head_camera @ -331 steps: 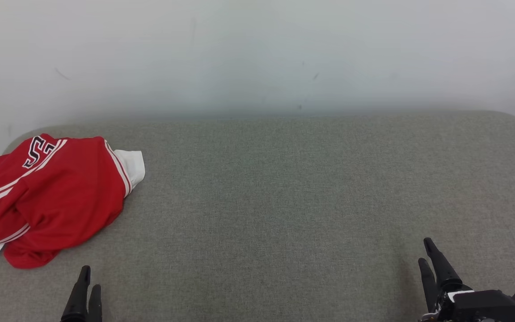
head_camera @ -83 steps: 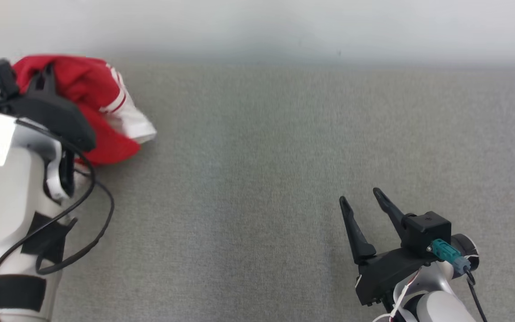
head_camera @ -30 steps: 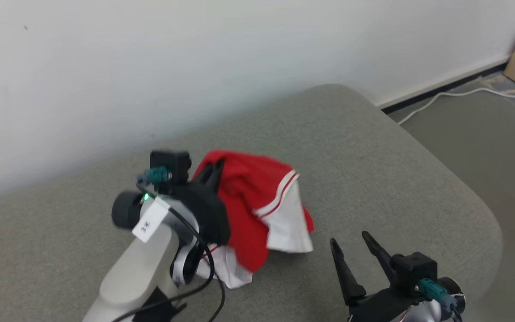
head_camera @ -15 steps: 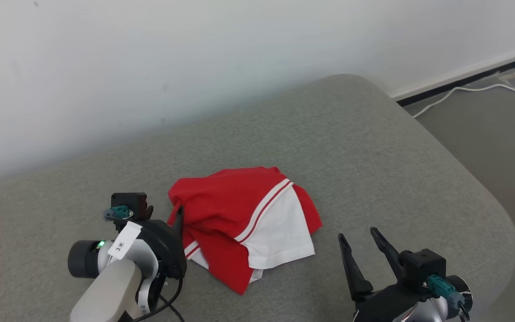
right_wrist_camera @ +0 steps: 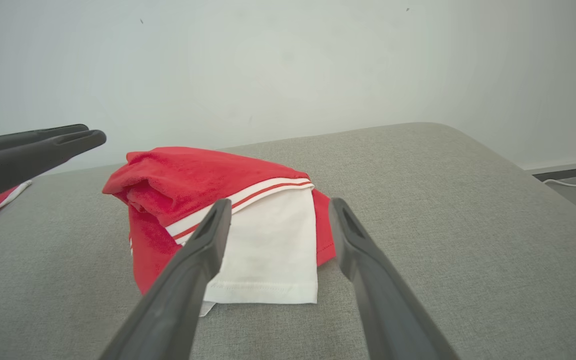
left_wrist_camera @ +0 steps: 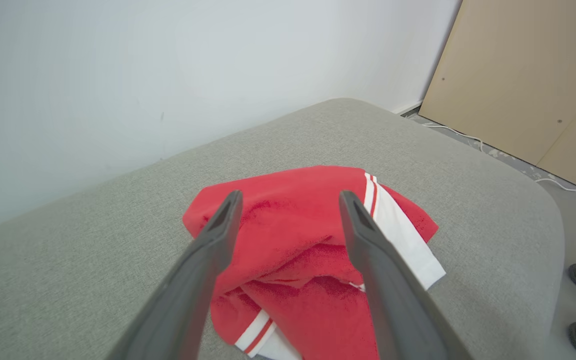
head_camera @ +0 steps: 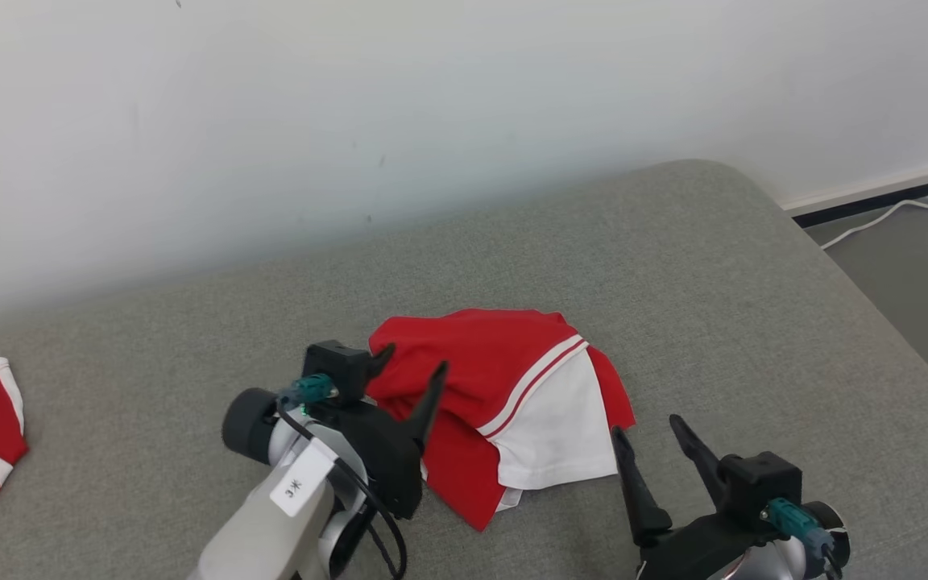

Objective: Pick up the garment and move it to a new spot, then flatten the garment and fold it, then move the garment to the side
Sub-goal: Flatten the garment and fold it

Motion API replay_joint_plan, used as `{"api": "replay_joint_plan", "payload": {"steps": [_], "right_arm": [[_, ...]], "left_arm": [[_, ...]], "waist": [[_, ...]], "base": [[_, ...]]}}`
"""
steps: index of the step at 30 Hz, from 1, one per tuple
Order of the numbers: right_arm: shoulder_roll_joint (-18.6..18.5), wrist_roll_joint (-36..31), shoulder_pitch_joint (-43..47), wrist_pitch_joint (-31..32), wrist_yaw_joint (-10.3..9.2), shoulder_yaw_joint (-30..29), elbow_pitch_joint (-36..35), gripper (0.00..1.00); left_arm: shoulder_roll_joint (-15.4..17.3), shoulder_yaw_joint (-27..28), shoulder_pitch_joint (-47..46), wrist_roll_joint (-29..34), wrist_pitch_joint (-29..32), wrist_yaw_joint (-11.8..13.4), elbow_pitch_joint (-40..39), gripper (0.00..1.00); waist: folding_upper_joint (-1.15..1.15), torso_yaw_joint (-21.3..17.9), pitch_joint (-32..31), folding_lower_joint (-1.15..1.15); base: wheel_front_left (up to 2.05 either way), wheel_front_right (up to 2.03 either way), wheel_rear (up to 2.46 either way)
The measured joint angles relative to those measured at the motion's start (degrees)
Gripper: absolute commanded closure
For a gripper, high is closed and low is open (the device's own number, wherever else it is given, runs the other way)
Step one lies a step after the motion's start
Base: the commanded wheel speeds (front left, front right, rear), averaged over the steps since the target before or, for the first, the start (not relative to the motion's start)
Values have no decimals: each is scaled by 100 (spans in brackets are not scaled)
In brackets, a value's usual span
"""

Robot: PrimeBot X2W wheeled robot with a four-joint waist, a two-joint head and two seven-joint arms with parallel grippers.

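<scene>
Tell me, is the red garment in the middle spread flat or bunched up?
Bunched up. The red garment lies in a rumpled heap on the grey cushion, layers overlapping.

Garment [head_camera: 504,379]: soft red cloth, matt, slightly fuzzy nap. White panel of smoother cloth with stitched hem and red-and-white striped trim.
Cushion [head_camera: 714,266] under garment: grey woven fabric, coarse, matt.
Wall [head_camera: 432,97] behind garment: pale paint, smooth, matt, a few small marks.
Left gripper [head_camera: 414,360] and right gripper [head_camera: 646,427], beside garment: dark plastic, smooth, matt.
Forearm [head_camera: 263,532] near garment: pale plastic shell, faint sheen, with white paper label [head_camera: 295,487] stuck on.
Board [left_wrist_camera: 528,85] beyond garment: light wood, smooth, satin.
</scene>
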Motion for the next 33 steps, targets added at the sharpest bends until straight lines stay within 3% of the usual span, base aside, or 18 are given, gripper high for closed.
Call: {"api": "replay_joint_plan", "payload": {"steps": [4,10,23,33], "right_arm": [[19,0,-4,4,0,133,42,0],[19,0,-4,48,0,224,51,0],[-13,-2,30,97,-1,181,-86,0],[-1,-2,30,85,-8,63,-149,0]], "left_arm": [[-31,-344,19,140,-41,-233,-227,0],[-73,-814,208,255,12,-305,-291,0],[-65,-1485,226,658,355,-298,-24,0],[-59,-1963,-279,1401,649,-27,530,0]], "waist": [[0,-3,-70,-1],[0,-221,-67,-1],[0,-1092,119,0],[0,-1436,479,0]], "base": [[0,0,0],[0,0,0],[0,0,0],[0,0,0]]}}
